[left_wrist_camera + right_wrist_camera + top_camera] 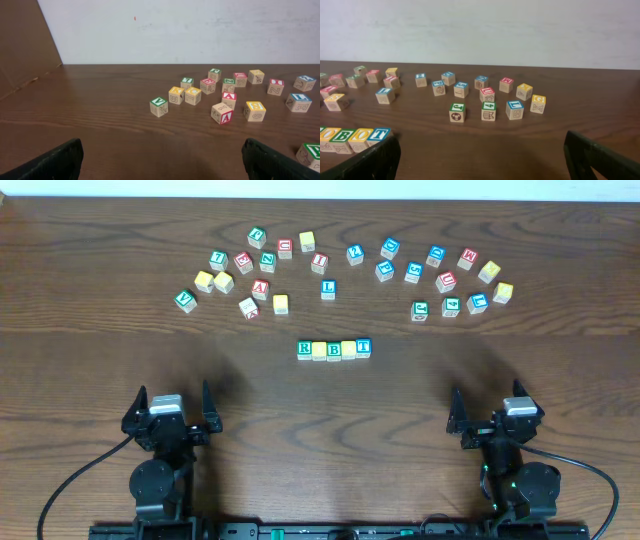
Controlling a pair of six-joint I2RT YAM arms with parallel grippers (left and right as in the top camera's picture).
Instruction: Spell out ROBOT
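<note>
Place: looking like a robotics lab bench.
Rig: left arm (160,450) and right arm (515,455) sitting cabled at the counter's (80,370) near edge.
Props: alphabet cubes (334,349) lying spread out.
Backdrop: bare white wall (175,30) running behind.

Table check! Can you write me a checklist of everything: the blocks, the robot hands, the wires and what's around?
Surface: dark wooden table, no spills seen.
Job's things: R cube, first yellow cube, B cube, second yellow cube and T cube sit side by side in one row reading ROBOT.
Clutter: many loose letter cubes in two scattered groups behind the row, among them a blue L cube and a red A cube.
Grippers: left gripper and right gripper both open, empty, apart from every cube.
Cables: black left cable and right cable loop beside the arm bases.
Surroundings: white wall; brown panel at the left.
</note>
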